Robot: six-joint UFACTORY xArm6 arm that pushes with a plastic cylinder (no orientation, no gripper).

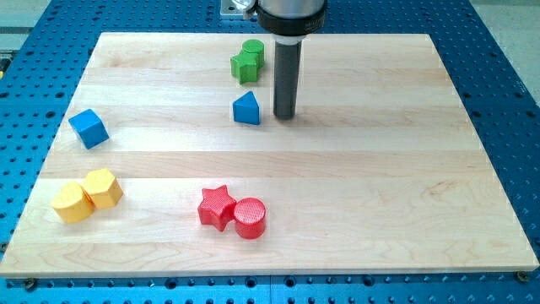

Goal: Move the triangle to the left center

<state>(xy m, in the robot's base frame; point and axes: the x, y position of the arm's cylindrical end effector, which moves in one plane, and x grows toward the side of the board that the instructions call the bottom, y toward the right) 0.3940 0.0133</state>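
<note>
A blue triangle block (246,109) sits on the wooden board (363,177) at the upper middle. My tip (284,116) stands just to the view's right of it, a small gap apart. The rod rises from there to the view's top edge. A blue cube (89,128) lies at the view's left, at mid height of the board.
Two green blocks (247,61) touch each other above the triangle. Two yellow blocks (87,194) lie together at the lower left. A red star (217,206) touches a red cylinder (250,218) at the lower middle. A blue perforated table surrounds the board.
</note>
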